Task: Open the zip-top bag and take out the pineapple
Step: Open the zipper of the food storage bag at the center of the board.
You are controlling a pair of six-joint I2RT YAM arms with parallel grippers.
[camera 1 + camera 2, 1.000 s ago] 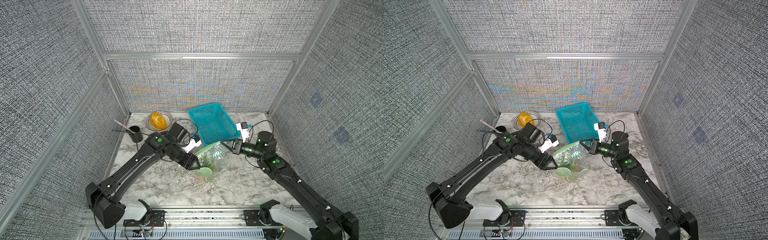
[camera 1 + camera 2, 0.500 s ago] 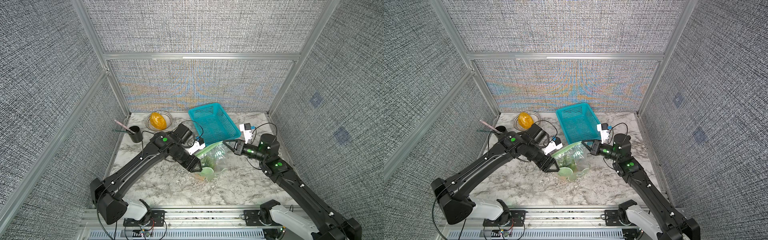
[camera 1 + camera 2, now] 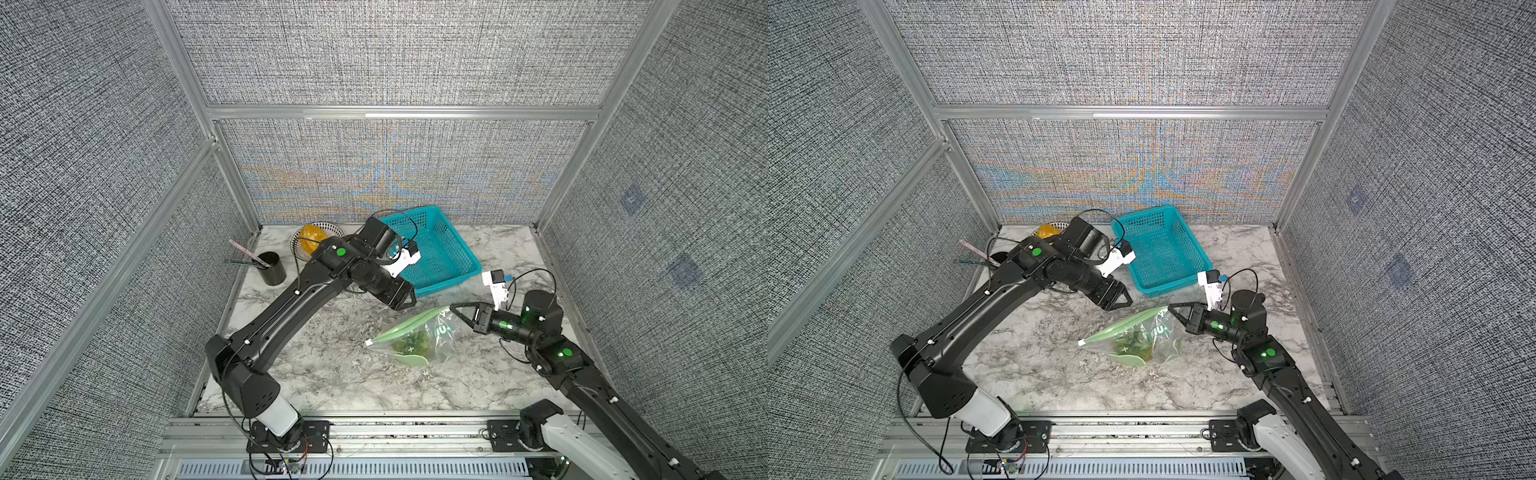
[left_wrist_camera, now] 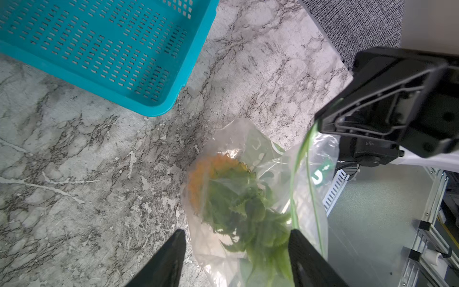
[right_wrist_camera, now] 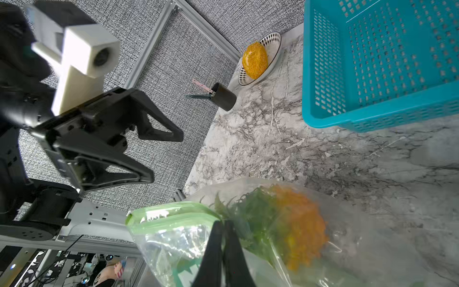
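R gripper (image 3: 453, 308) pinched shut on zip-top bag (image 3: 432, 337) at its zip corner; L gripper (image 3: 408, 303) spread, empty, off the bag. The pineapple (image 4: 223, 196) sits inside, just under R's tips, crown twd zip. Hold R firm, bring L to opposite lip, peel slow.

The left hand (image 3: 407, 302) lifts back off the zip-top bag (image 3: 415, 345), now hovering clear beside the teal basket (image 3: 444, 284), and the bag's zip edge swings free.

black arms (image 3: 291, 307), green dots (image 3: 340, 251), white bases (image 3: 277, 414), seemingly ribbed triangular jaws.
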